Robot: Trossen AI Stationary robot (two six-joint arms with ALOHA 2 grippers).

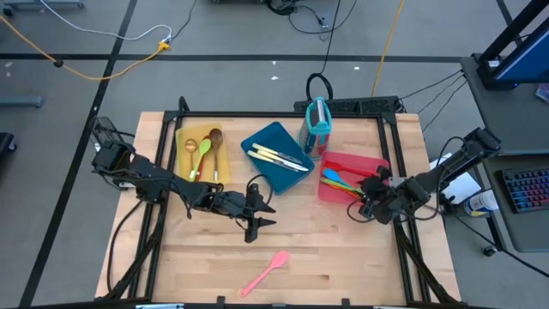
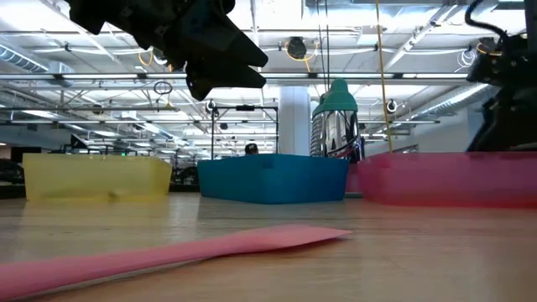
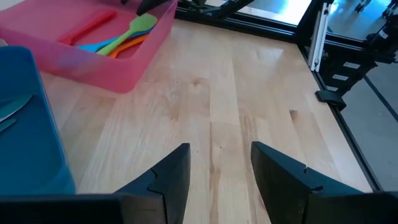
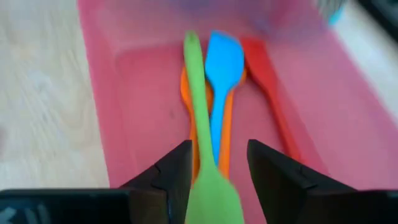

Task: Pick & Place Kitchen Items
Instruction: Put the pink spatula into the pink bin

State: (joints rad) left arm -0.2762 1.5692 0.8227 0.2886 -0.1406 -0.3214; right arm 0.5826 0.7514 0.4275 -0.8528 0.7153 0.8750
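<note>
A pink spatula (image 1: pixel 264 273) lies flat on the bare wood near the table's front edge; the low view shows it close up (image 2: pixel 193 252). My left gripper (image 1: pixel 256 213) hangs open above the table's middle, over bare wood (image 3: pixel 217 152). My right gripper (image 1: pixel 364 196) is open over the red tray (image 1: pixel 360 160). In the tray a green spatula (image 4: pixel 199 112) lies on an orange one (image 4: pixel 225 137), next to a blue one (image 4: pixel 222 62) and a red one (image 4: pixel 267 81). The green spatula's broad end sits between my right fingers (image 4: pixel 217 155).
A yellow tray (image 1: pixel 182 137) holds wooden spoons and a green spoon. A blue tray (image 1: pixel 279 133) holds cream-handled knives. A teal holder (image 1: pixel 317 124) stands upright behind the red tray. Open wood lies across the front half of the table.
</note>
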